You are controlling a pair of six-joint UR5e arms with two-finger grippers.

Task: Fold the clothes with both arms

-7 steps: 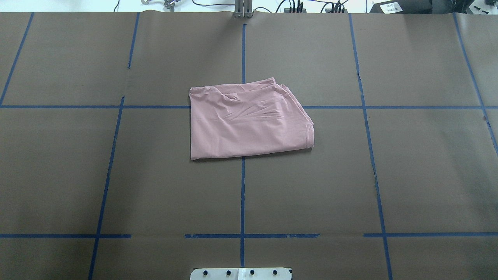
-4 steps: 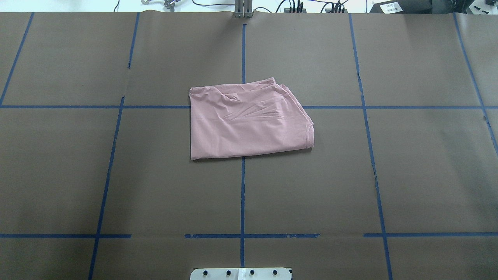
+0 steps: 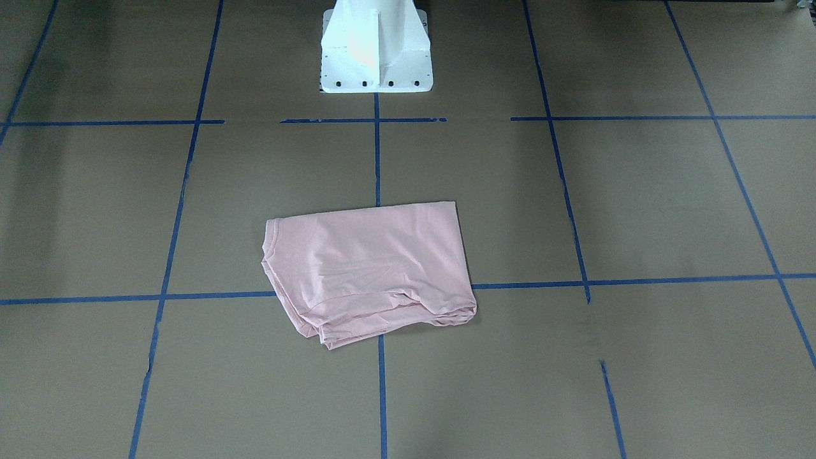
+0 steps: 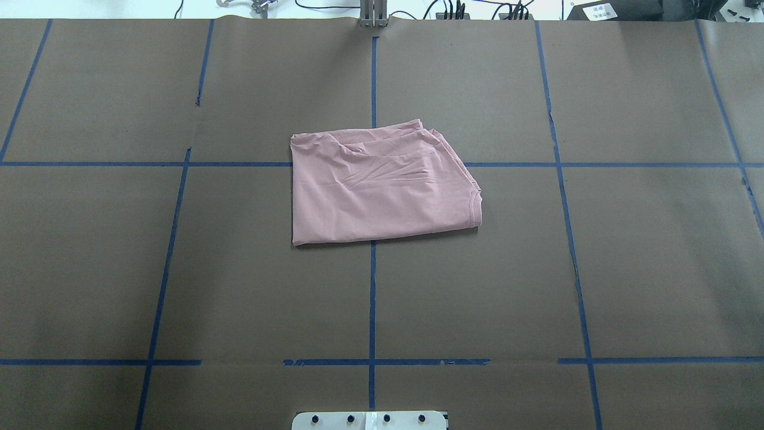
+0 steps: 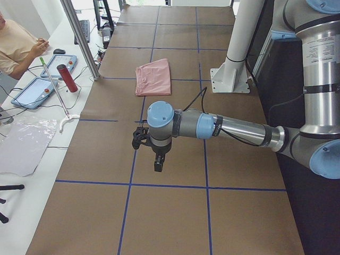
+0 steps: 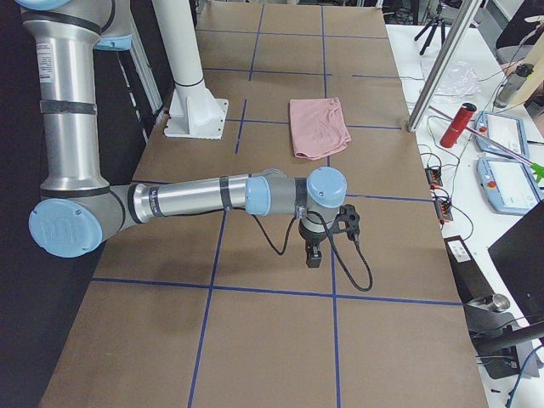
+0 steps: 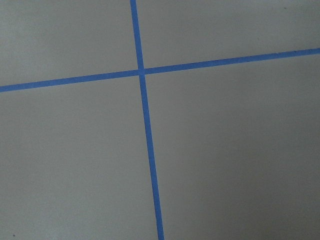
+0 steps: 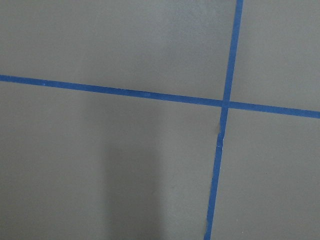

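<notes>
The pale pink T-shirt [image 4: 382, 185] lies folded into a rough rectangle at the table's middle, print hidden; it also shows in the front view [image 3: 370, 268], the left view [image 5: 153, 77] and the right view [image 6: 317, 126]. Neither arm appears in the overhead or front view. My left gripper [image 5: 158, 162] hangs over bare table at the left end, far from the shirt. My right gripper [image 6: 313, 251] hangs over bare table at the right end. I cannot tell whether either is open or shut. Both wrist views show only brown paper and blue tape.
The white pedestal [image 3: 375, 44] stands at the robot's side of the table. Blue tape lines [image 4: 372, 298] grid the brown paper. Off the far edge are a metal post [image 5: 79, 37], a red bottle [image 5: 66, 78], tablets [image 5: 32, 93] and a seated person [image 5: 16, 42].
</notes>
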